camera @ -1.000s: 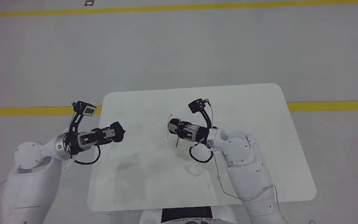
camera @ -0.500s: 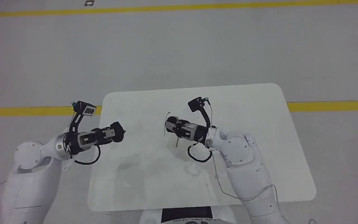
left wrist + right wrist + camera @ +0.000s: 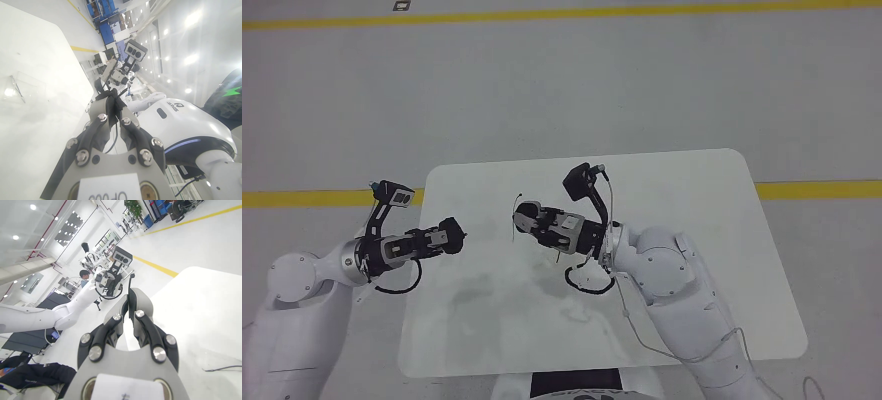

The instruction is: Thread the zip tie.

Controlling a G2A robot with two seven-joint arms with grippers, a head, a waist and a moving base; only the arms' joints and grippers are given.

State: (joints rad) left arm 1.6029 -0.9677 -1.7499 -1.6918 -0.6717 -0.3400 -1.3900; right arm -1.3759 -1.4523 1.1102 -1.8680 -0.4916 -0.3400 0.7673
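Since a second ago the right gripper (image 3: pixel 522 215) has slid across the table (image 3: pixel 692 190) toward the left gripper (image 3: pixel 453 234), and the gap between the two is clearly smaller. The left one has kept its place just inside the table's left edge.

On my right wrist feed the two grey metal fingers are pressed together on the zip tie (image 3: pixel 129 286), a thin black plastic strip pinched between ribbed black pads (image 3: pixel 133 302). The strip rises out of the fingertips with a slight lean and ends in a small square head. It is held in the air, clear of the tabletop, with its head on the side facing the left gripper.

The left gripper's fingers are drawn in until the tips meet. A wad of wrinkled black material (image 3: pixel 111 103), cloth-like, bunches up there — I cannot tell whether it is pad covering or something held.

A clear plastic pouch (image 3: pixel 28 85) lies flat on the table, with a thin dark line inside it.

The table is white, smooth and matte, with rounded corners. Each gripper has black linkage bars, round silver pins and a grey base plate. Each plate carries a white paper label — its dark print is cut off at the frame edge.
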